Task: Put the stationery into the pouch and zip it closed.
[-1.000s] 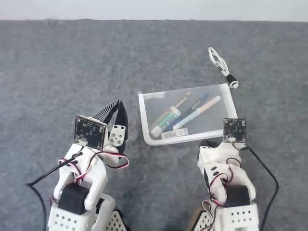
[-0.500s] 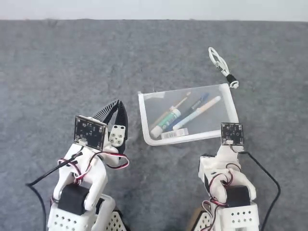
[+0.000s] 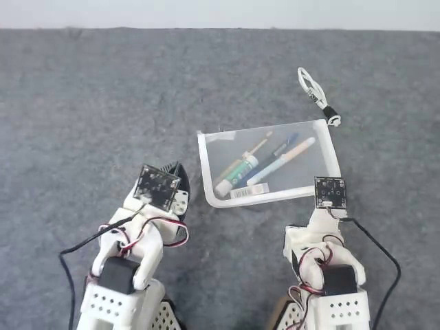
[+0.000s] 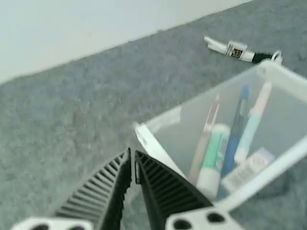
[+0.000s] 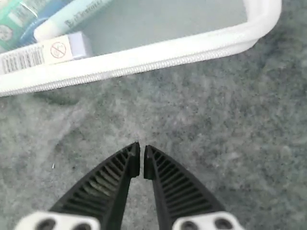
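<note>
Clear pouch point(image 3: 275, 195) with a white zip edge lies flat on the grey worktop point(image 3: 89, 96), right of centre in the high view, long side running left-right and tilted a little. Stationery is all inside it:
- green-labelled tube point(image 3: 237, 173)
- blue pen point(image 3: 278, 151)
- pale marker point(image 3: 292, 155)
- thin brown pen point(image 3: 251, 152)
- small barcoded eraser point(image 3: 246, 193) against the pouch's lower edge

They lie side by side, slanted toward the upper right. A white cord point(image 3: 315, 93) with a dark end lies on the worktop at the pouch's upper right corner, the dark end touching or just beside that corner. Whether the zip is closed, cannot tell.

Left gripper point(image 3: 173, 168) sits lower left of centre, just beside the pouch's left short edge and apart from it. In the left wrist view its fingers point(image 4: 115, 184) are pressed nearly together and hold nothing. The tips point(image 4: 132, 156) point at the pouch's near corner point(image 4: 152, 145), close but not touching. The tube point(image 4: 212, 155), blue pen point(image 4: 238, 125), marker point(image 4: 254, 120) and eraser point(image 4: 245, 167) show through the clear wall, and the cord point(image 4: 235, 50) lies well beyond.

Right gripper point(image 5: 142, 149) hangs over bare worktop just below the pouch's lower long edge point(image 5: 144, 53), apart from it. Its fingers point(image 5: 103, 184) are pressed nearly together and hold nothing. The eraser point(image 5: 43, 53) lies just inside that edge, the marker point(image 5: 72, 14) past it.
</note>
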You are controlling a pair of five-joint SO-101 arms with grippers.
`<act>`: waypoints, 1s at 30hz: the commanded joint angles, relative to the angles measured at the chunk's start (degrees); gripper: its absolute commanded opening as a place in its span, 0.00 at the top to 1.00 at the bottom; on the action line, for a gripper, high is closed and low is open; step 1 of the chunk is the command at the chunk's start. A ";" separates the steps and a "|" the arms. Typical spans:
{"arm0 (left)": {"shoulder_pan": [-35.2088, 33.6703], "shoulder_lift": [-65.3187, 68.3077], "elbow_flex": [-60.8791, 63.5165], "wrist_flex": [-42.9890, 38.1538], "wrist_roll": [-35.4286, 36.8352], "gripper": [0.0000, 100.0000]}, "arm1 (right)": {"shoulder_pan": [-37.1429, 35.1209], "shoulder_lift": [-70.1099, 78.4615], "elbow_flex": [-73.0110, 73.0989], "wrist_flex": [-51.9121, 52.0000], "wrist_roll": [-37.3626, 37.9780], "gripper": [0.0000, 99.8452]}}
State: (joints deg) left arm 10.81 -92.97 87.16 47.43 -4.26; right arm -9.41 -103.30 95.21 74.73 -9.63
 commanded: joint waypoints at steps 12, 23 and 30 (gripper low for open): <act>-8.00 -0.79 9.80 -1.85 0.97 0.99 | 0.31 -0.66 1.23 0.31 -0.88 0.99; -9.93 -0.79 9.80 8.18 0.97 0.99 | 0.31 -0.66 1.23 0.31 -0.88 0.99; -13.71 -0.79 9.71 9.93 1.23 0.99 | 0.31 -0.66 1.23 0.31 -0.88 0.99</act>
State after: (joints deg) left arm 0.18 -92.97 97.80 57.10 -3.65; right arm -9.41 -103.30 95.21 74.73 -9.89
